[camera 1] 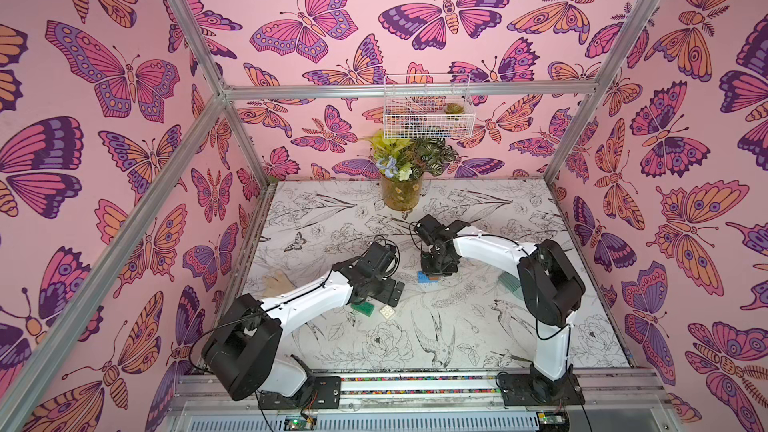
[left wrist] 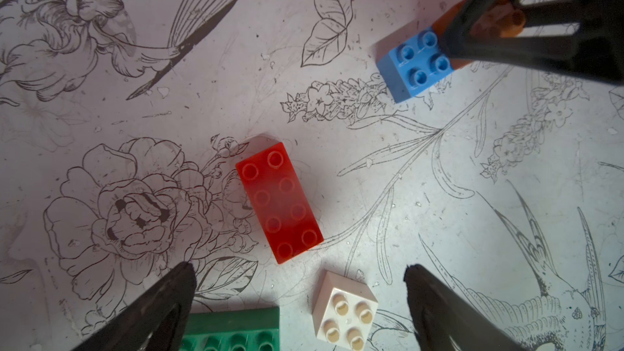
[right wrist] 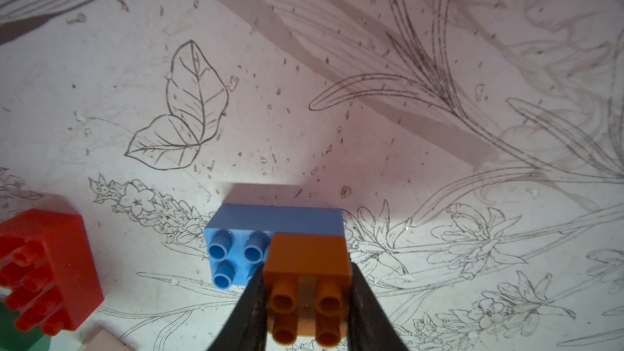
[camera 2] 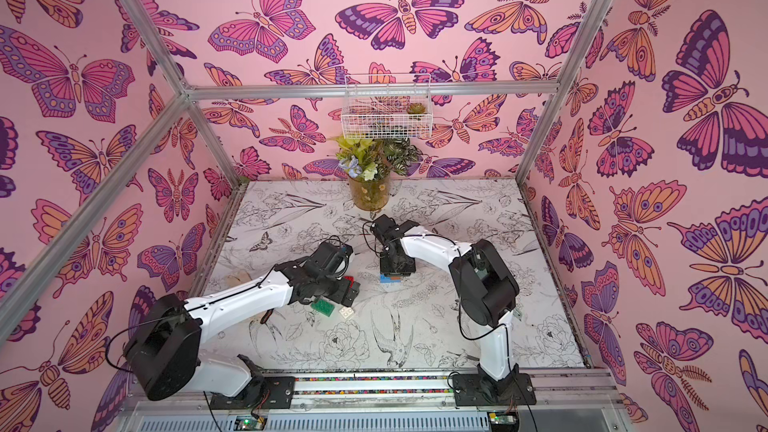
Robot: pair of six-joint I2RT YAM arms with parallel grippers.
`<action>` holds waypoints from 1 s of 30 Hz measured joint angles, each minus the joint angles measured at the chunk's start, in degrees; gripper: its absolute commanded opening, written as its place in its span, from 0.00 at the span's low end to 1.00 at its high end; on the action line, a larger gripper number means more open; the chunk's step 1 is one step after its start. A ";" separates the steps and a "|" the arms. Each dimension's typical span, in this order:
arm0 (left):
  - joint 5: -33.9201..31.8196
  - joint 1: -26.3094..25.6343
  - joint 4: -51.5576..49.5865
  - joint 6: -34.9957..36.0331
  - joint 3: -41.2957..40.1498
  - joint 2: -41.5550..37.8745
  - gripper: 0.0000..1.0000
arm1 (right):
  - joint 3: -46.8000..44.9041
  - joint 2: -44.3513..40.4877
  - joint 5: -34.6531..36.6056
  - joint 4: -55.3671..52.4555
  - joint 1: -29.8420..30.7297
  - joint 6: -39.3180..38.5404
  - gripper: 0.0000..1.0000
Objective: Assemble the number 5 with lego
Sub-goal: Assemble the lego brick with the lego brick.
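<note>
The right hand (right wrist: pixel 306 285) is clamped on the orange brick (right wrist: pixel 305 254), which sits on one end of the blue brick (right wrist: pixel 273 221) near the middle of the bench (camera 1: pixel 540 326). The studs on blue's other end are bare. The left hand (left wrist: pixel 297 270) hangs wide open and empty over the loose bricks, on the left-edge side of that stack. The red brick (left wrist: pixel 278 202) is probably next, as the middle bar. It lies flat, studs up, just ahead of the open fingers. Its long axis runs nearly crosswise to the line between them, slightly skewed, so a small wrist turn should let them close on its long sides. The left arm is plainly nearer. The white brick (left wrist: pixel 344 312) and green brick (left wrist: pixel 233 329) lie close by, toward the front edge.
</note>
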 measured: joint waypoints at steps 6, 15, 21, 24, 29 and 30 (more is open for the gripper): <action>-0.09 0.04 -0.02 0.00 -0.44 -0.81 1.00 | 0.02 -0.15 0.15 -0.04 0.04 0.02 0.29; -0.13 0.35 0.00 0.00 -0.66 -2.03 1.00 | 0.09 -0.13 0.11 0.09 0.09 0.42 0.46; -0.13 0.39 -0.04 0.00 -0.66 -2.10 1.00 | 0.07 -0.15 -0.24 0.00 0.26 0.48 0.53; -0.13 0.42 -0.07 0.00 -0.66 -2.25 1.00 | 0.07 -0.33 -0.26 -0.02 0.26 0.50 0.56; -0.31 0.42 -0.31 0.00 -0.66 -2.80 1.00 | -0.02 -1.60 -0.70 0.00 0.26 0.52 0.57; -0.35 0.42 -0.39 0.00 -0.68 -2.93 1.00 | -0.02 -1.97 -0.72 0.00 0.26 0.52 0.57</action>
